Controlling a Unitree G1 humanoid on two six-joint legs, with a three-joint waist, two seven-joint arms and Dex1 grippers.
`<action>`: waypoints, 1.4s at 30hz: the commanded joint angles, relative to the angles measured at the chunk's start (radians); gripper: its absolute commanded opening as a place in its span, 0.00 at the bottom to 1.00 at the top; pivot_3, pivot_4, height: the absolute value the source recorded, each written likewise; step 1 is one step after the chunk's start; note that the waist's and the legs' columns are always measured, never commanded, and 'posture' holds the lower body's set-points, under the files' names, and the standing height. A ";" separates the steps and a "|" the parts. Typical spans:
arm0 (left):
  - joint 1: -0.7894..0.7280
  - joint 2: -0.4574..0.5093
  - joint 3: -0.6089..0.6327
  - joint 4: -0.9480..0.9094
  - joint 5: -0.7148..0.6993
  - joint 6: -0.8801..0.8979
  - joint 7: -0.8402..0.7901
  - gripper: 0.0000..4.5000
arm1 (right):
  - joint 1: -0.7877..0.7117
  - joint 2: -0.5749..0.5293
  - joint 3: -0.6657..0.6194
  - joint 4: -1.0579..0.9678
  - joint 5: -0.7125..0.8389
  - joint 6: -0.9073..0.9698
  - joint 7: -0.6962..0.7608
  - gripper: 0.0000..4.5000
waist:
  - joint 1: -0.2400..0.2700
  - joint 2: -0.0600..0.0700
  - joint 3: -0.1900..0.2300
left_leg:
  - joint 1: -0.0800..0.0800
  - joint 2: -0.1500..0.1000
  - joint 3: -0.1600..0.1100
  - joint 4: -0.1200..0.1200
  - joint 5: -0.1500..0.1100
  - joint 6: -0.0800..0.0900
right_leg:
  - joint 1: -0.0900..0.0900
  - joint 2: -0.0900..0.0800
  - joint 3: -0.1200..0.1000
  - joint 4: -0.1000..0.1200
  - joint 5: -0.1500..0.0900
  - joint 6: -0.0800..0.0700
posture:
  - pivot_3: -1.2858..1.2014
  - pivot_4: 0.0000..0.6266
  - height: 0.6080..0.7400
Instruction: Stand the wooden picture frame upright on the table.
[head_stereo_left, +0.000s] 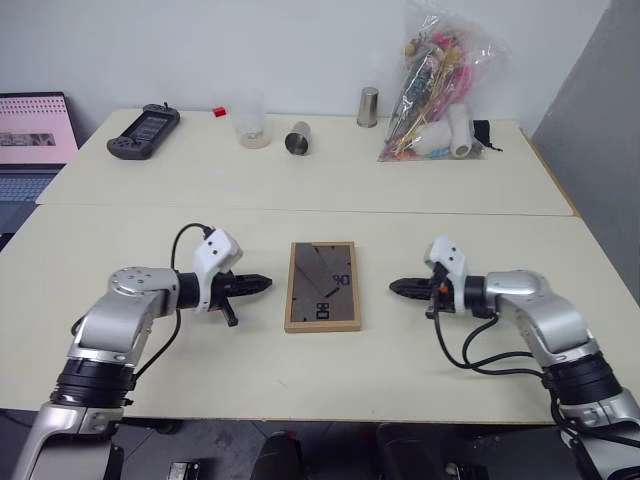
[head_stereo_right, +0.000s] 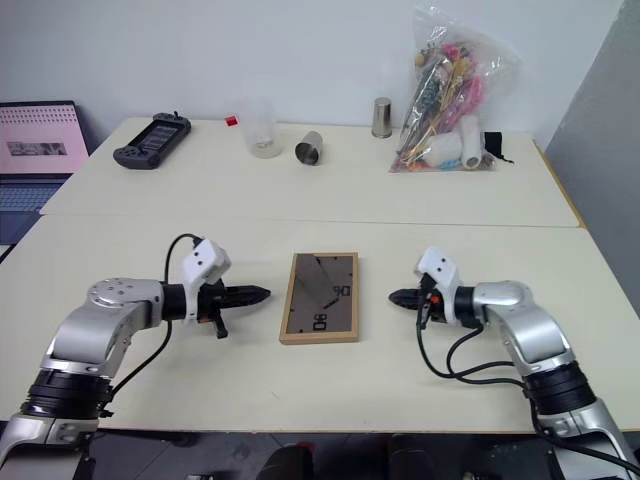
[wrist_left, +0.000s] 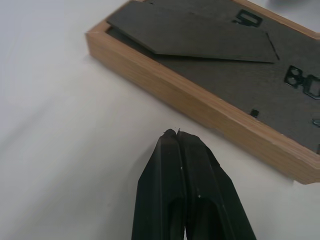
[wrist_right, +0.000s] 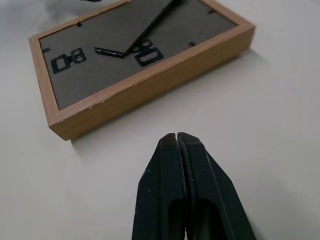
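The frame (head_stereo_left: 322, 286) lies flat on the cream surface (head_stereo_left: 300, 360), back panel up, with its dark stand folded against the panel. It sits between the two hands, apart from both. The left hand (head_stereo_left: 262, 283) points at the frame's left long edge, fingers pressed together and empty, tips near the wood but not touching. The right hand (head_stereo_left: 396, 287) points at the opposite long edge, fingers likewise pressed together, holding nothing. At the far side stand a game controller (head_stereo_left: 144, 130), two metal cups (head_stereo_left: 298, 138) and a bag of flowers (head_stereo_left: 440, 90).
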 joint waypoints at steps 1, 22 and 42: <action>-0.001 -0.001 -0.029 -0.029 0.000 -0.010 -0.017 0.00 | -0.025 0.017 0.019 0.019 -0.043 -0.051 -0.016 0.01 | 0.000 0.000 0.000 | 0.000 0.000 0.000 0.000 0.000 0.000 | 0.000 0.000 0.000 0.000 0.000 0.000 | 0.52 0.24 1.00; -0.067 -0.011 -0.088 0.070 0.039 -0.026 -0.067 0.00 | -0.058 0.068 0.061 0.030 -0.080 -0.030 0.034 0.01 | 0.000 0.000 0.000 | 0.000 0.000 0.000 0.000 0.000 0.000 | 0.000 0.000 0.000 0.001 0.000 0.000 | 0.52 0.24 1.00; -0.366 0.015 -0.134 0.493 -0.168 0.673 -0.315 0.82 | -0.139 0.125 0.057 0.188 -0.191 -0.150 -0.060 0.00 | -0.024 0.000 0.000 | 0.001 0.000 -0.002 0.000 0.000 0.000 | 0.000 0.001 -0.002 0.004 0.000 0.000 | 0.52 0.24 1.00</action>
